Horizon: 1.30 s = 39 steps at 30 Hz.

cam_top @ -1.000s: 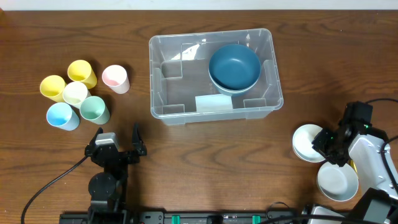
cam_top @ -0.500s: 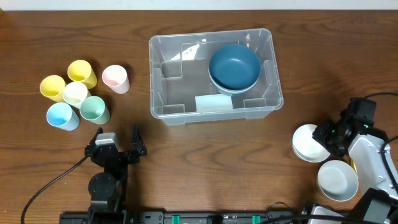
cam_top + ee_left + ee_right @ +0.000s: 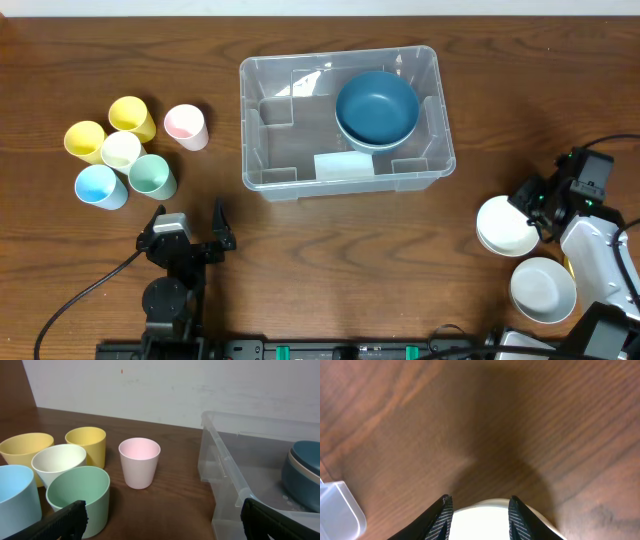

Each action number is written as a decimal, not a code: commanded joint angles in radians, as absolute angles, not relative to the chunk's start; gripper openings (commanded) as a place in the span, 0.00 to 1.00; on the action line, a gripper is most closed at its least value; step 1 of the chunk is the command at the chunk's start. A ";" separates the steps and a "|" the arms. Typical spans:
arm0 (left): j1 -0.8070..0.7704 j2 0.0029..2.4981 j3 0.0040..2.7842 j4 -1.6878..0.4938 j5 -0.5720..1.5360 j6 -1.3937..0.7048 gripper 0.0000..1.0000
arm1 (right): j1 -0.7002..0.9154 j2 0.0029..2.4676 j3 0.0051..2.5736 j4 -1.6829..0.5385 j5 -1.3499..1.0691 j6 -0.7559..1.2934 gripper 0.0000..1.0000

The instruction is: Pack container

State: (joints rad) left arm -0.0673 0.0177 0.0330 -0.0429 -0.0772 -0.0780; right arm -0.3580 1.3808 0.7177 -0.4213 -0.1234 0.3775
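The clear plastic container (image 3: 246, 120) stands at the back centre of the table and holds a dark blue bowl (image 3: 376, 108) in its right half. It also shows in the left wrist view (image 3: 225, 462), and a corner shows in the right wrist view (image 3: 335, 505). My right gripper (image 3: 532, 207) is at the right side of the table, partly open at the rim of a white bowl (image 3: 505, 227). The bowl sits between the fingers in the right wrist view (image 3: 480, 522). My left gripper (image 3: 190, 240) is open and empty near the front left edge.
Several pastel cups stand at the left: two yellow (image 3: 131, 117), a cream, a pink (image 3: 185, 126), a blue and a green (image 3: 152, 175). A second white bowl (image 3: 543, 288) lies in front of the right arm. A white label lies in the container's front (image 3: 344, 165).
My right gripper has shifted toward the back and a little to the right, while the white bowl has barely moved. The left arm has not moved.
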 commanded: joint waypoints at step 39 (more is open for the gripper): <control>-0.064 0.018 0.004 -0.066 -0.078 -0.075 0.98 | -0.477 1.370 0.923 -1.012 -0.057 0.343 0.44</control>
State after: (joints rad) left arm -0.0669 0.0177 0.0330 -0.0429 -0.0769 -0.0780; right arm -0.4446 1.3800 0.9073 -1.0130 -0.0589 0.3546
